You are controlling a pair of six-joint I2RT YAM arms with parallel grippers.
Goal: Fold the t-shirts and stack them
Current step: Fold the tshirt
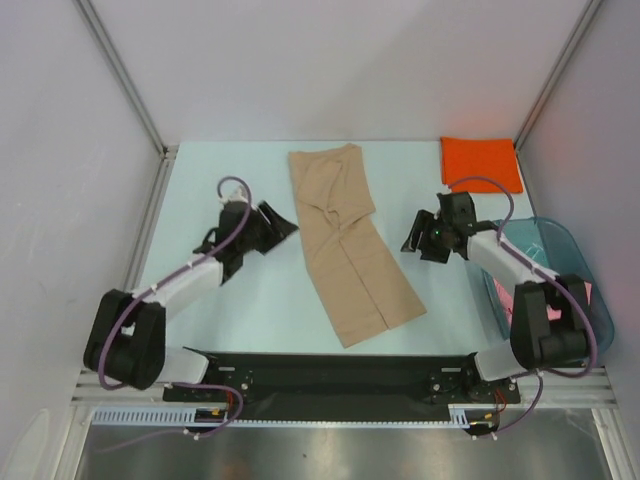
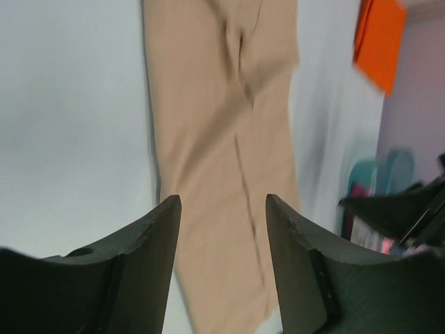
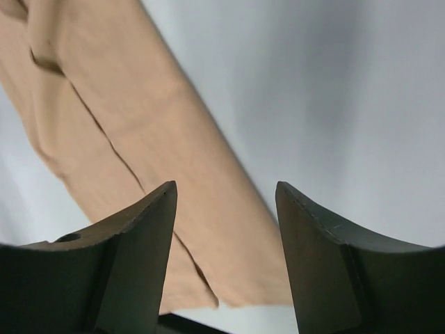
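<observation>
L fingers (image 2: 146, 271), R fingers (image 3: 132, 264) both spread, empty, flanking tan tee (image 1: 345, 240), long folded strip; orange tee (image 1: 480, 163) far-R corner.

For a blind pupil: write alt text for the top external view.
A tan t-shirt, folded into a long strip, lies between the left gripper and right gripper, both open and empty. A folded orange t-shirt sits far right; a teal tub stands near right.

The tan t-shirt (image 1: 350, 245) lies flat mid-frame — folded into a long strip, slanting toward lower right. The orange t-shirt (image 1: 480, 163) sits folded square at upper right — well apart.
</observation>
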